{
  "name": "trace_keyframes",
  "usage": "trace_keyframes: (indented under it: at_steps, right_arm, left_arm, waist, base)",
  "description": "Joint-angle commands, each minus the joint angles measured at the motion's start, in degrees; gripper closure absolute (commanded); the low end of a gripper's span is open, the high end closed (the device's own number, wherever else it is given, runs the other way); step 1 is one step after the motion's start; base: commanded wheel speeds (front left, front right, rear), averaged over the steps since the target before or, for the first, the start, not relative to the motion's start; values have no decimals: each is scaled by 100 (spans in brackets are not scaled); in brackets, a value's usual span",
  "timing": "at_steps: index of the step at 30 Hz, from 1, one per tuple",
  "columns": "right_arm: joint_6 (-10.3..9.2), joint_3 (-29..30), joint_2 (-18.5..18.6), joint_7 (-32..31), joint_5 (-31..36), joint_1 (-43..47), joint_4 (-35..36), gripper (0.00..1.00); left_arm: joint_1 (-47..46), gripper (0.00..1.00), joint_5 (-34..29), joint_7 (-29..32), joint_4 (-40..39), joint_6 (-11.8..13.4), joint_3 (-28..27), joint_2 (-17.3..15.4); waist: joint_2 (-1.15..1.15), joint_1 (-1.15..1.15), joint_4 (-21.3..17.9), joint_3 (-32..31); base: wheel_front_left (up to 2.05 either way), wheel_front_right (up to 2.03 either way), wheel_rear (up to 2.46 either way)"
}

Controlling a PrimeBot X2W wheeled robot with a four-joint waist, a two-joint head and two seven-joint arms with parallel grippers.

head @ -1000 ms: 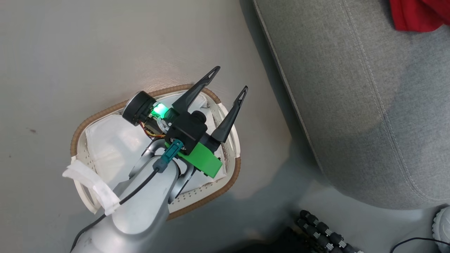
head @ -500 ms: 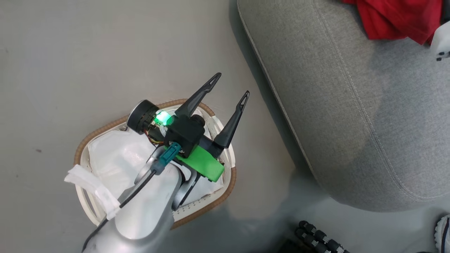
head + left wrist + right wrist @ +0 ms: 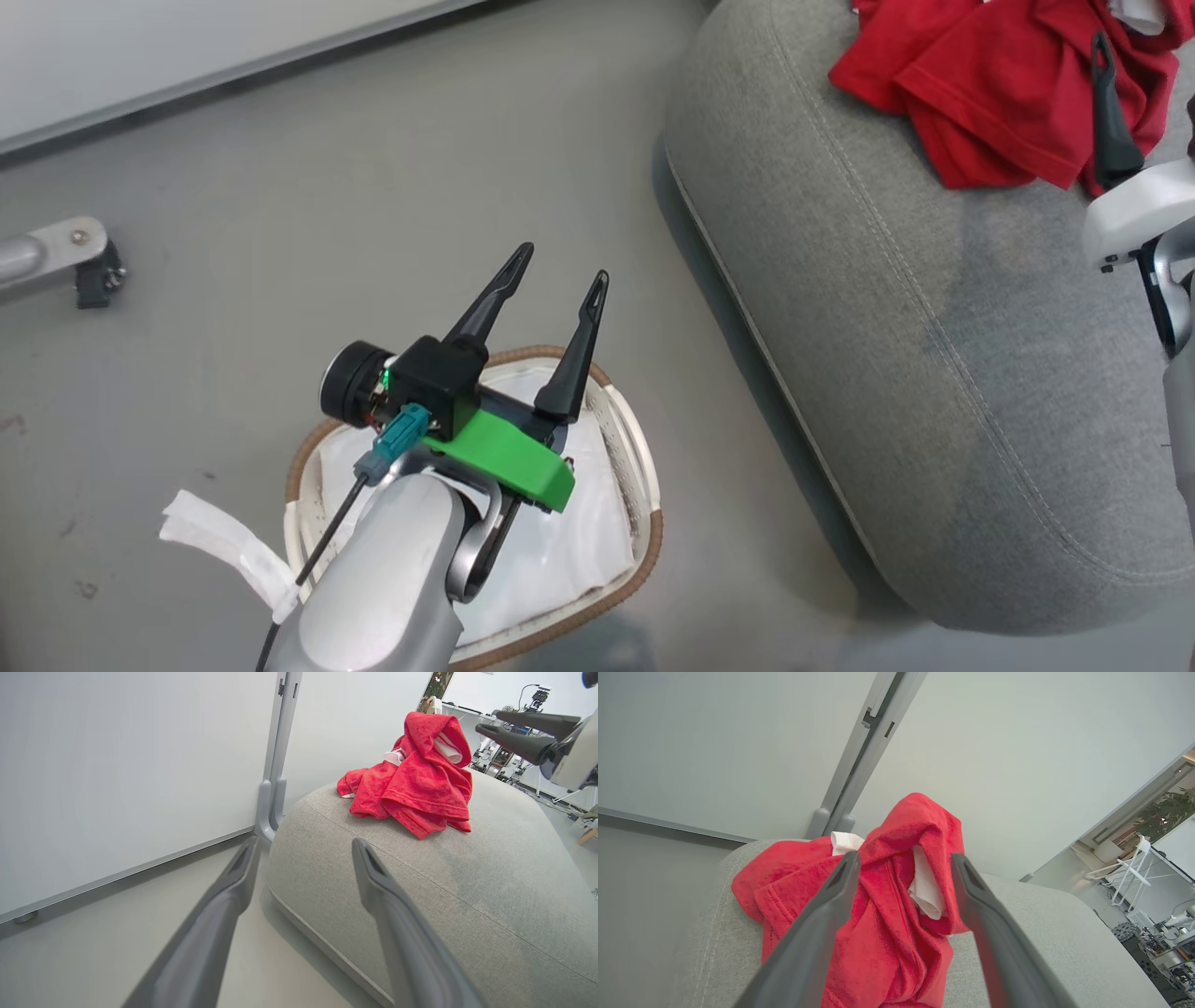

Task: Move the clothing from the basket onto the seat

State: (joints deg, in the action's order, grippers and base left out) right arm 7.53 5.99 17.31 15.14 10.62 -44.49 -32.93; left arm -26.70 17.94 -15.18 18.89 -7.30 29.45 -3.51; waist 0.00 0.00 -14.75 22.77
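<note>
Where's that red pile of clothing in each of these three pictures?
Head view: red clothing at the top right, on the seat.
Left wrist view: red clothing upper right of centre, heaped up.
Right wrist view: red clothing at centre, reaching the bottom edge.
Shared landmark: the grey seat beneath.

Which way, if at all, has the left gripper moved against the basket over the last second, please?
Yes. The left gripper has shifted up the head view: its tips now lie farther past the far rim of the basket.
</note>
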Motion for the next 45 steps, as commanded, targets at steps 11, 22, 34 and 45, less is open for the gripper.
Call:
trace_keyframes:
  at_steps: [11, 22, 34, 45]
  right_arm:
    - [-8, -35, -586, 3, -302, 531, 123, 0]
    - [-8, -60, -1280, 3, -692, 1545, 681, 0]
    - [-8, -359, -1426, 3, -1548, 3303, 1075, 0]
    - [-8, -332, -1431, 3, -1665, 3641, 1288, 0]
  left_arm:
    - [749, 0, 371, 3, 25, 206, -1015, 57]
    - [1436, 0, 196, 3, -260, 511, -2150, 59]
    - [2405, 0, 274, 3, -136, 476, -2250, 58]
    - [2622, 0, 342, 3, -89, 516, -2145, 57]
  waist:
    - [0, 0, 1434, -1311]
    - [0, 0, 2005, -1438]
    - [0, 0, 2091, -2130]
    - [0, 0, 1950, -2272]
  base:
    - [0, 0, 0]
    - [0, 0, 0]
    - [0, 0, 0]
    - [0, 0, 0]
